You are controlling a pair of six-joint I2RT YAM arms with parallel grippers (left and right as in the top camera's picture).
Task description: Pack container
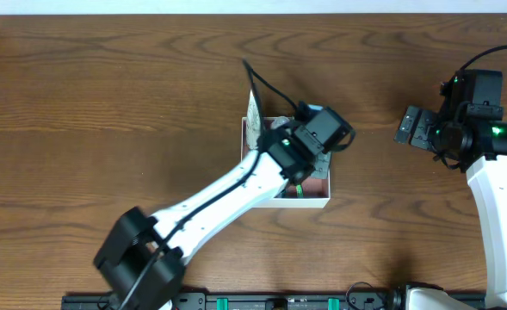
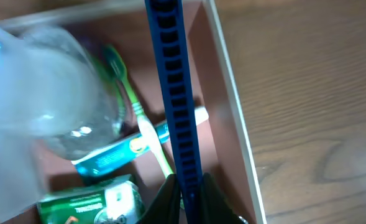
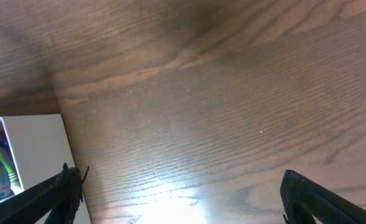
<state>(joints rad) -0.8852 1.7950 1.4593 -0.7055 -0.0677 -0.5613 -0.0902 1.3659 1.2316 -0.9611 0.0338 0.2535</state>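
Now the container (image 1: 309,201) sits centrally on the surface (image 1: 107,86), toiletries (image 2: 108,158) inside. The left hand (image 2: 189,198) pinches a blue razor (image 2: 173,93) over it; the right hand (image 1: 412,127) hangs wide open, empty. Thin walls probably flex, so this light box is best gripped near a corner.

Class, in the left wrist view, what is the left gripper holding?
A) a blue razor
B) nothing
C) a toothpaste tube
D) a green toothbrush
A: the left gripper pinches the blue razor, seen over the pink inside of the container.
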